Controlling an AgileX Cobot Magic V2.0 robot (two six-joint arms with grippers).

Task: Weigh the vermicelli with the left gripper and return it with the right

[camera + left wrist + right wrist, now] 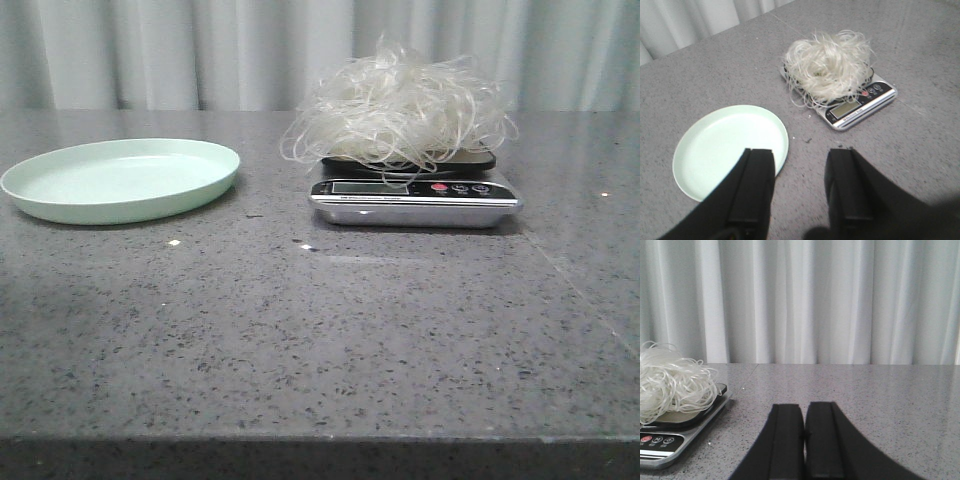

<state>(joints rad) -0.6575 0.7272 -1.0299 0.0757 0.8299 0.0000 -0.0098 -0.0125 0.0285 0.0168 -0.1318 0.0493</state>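
The vermicelli point(398, 105) sat heaped on the platform of the digital scale point(415, 197), right of centre in the upper half of the front frame, strands hanging over the platform edges. The pale green plate point(120, 178) lay empty at upper left, well apart from the scale, on the grey speckled bench point(320, 340). The left pincer point(800, 187) was open, holding nothing, its fingers above the plate's rim and bare bench. The right pincer point(804, 440) was closed, gripping nothing, beside the scale.
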